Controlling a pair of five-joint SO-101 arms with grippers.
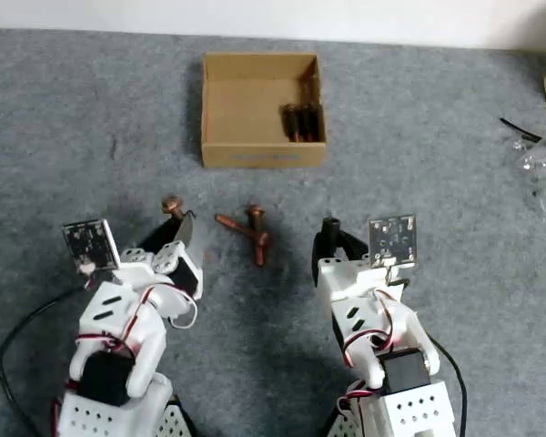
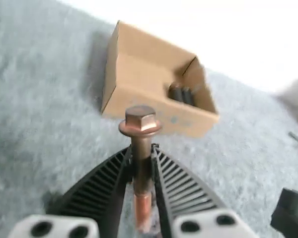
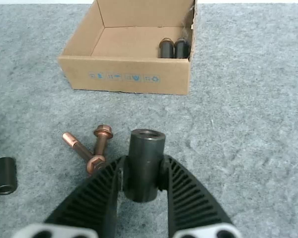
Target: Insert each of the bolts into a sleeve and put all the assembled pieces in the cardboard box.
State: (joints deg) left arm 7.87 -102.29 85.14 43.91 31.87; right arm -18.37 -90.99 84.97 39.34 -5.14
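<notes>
Mid-assembly by the look of it: both parts picked up, not yet mated. Nearest on the left, got the left end effector [image 2: 141,151] pinched tight on a bolt [image 2: 140,124] by the shank, hex head sticking out above the tips, thread end sticking out below the fingers [image 2: 102,186]. Long axis running across those fingers, roughly upright, head aimed up. Same story on the right: right end effector [image 3: 143,163] squeezing a sleeve [image 3: 145,148] around its middle, open bore facing up, axis likewise across the fingers. So two roughly parallel axes, both roughly upright and well apart, no good for inserting as is. Next move probably calls for turning the wrists in toward each other and lining the bore up with the thread end. Hard to judge the amount of free shank below the grip, so maybe a regrip first. Farther out, between the arms: two loose bolts [image 1: 255,235] lying flat, seemingly touching in a rough V, plus two spare sleeves [image 3: 5,174] off toward the left arm. Farthest: cardboard box [image 1: 259,157], two assembled pieces [image 1: 302,121] already inside, side by side against its right wall.
</notes>
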